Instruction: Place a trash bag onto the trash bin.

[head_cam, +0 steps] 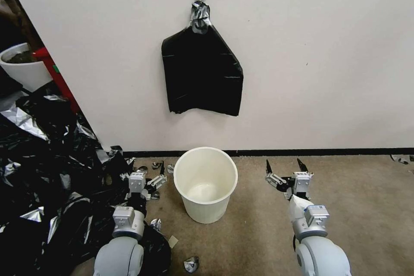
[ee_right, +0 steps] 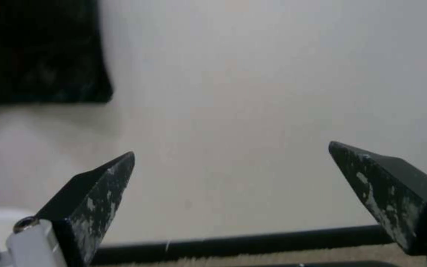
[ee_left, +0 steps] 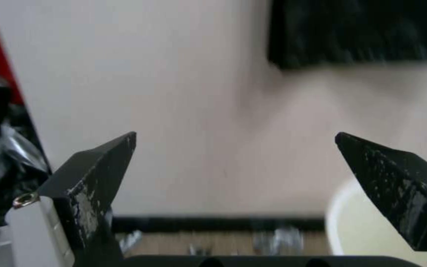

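Nothing is picked yet: both end effectors, left (head_cam: 152, 171) and right (head_cam: 285, 167), hang released beside the trash bin (head_cam: 205, 184) at lower centre, so fetching a bag from the black sheaf (head_cam: 202, 75) above looks next.

Smooth cream-white plastic on the trash bin (head_cam: 205, 183). Thin black plastic, faintly glossy, in the hanging sheaf (head_cam: 202, 75). Crinkled shiny black-and-silver film (head_cam: 47, 159) at nine o'clock. Rough brown carpet (head_cam: 358, 207); matt white wall (head_cam: 323, 51).
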You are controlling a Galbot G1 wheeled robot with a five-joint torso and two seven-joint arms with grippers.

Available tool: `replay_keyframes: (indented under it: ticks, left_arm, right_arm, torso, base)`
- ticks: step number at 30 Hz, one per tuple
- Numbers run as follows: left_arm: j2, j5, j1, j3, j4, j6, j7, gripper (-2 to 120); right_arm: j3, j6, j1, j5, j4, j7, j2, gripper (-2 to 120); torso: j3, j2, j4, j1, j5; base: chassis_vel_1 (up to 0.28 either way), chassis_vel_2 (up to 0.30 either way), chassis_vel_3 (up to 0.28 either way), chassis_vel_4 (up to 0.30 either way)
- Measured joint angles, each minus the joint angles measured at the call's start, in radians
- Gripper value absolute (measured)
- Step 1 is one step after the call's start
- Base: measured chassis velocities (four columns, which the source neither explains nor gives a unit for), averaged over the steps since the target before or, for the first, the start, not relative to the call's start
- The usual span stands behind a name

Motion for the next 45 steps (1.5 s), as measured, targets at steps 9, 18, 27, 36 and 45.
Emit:
replay_keyframes:
  ticks: [9, 18, 27, 36, 45]
  left_arm:
    - [0.087, 0.072, -0.094, 0.011, -0.002, -0.133, -0.076, 100]
    - [0.142, 0.079, -0.12, -0.029, -0.009, -0.231, -0.044, 100]
    - [0.093, 0.064, -0.013, -0.038, -0.072, -0.184, -0.136, 100]
    - [0.064, 0.034, 0.064, -0.055, -0.1, -0.25, -0.096, 100]
    - [0.051, 0.051, 0.077, -0.094, -0.115, -0.25, -0.095, 100]
  right_arm:
    - [-0.019, 0.168, 0.005, 0.084, 0.05, 0.166, -0.105, 100]
    - [-0.058, 0.286, 0.088, -0.026, -0.008, 0.073, -0.15, 100]
    - [-0.269, 0.31, 0.385, 0.276, -0.174, -0.011, -0.143, 100]
    - [-0.515, 0.386, 0.859, 0.782, -0.561, -0.236, -0.007, 100]
    - [-0.537, 0.369, 1.164, 0.942, -0.792, -0.366, 0.098, 100]
  torso:
    - [0.0, 0.0, -0.0001, 0.0, -0.0007]
    - [0.0, 0.0, -0.0002, 0.0, 0.0004]
    - [0.0, 0.0, 0.0, 0.0, 0.0]
    - [0.0, 0.0, 0.0004, 0.0, 0.0]
    - [0.0, 0.0, 0.0001, 0.0, -0.0001]
  base:
    - [0.0, 0.0, 0.0, 0.0]
    - [0.0, 0.0, 0.0, 0.0]
    - [0.0, 0.0, 0.0, 0.0]
    - [0.0, 0.0, 0.0, 0.0]
    - [0.0, 0.0, 0.0, 0.0]
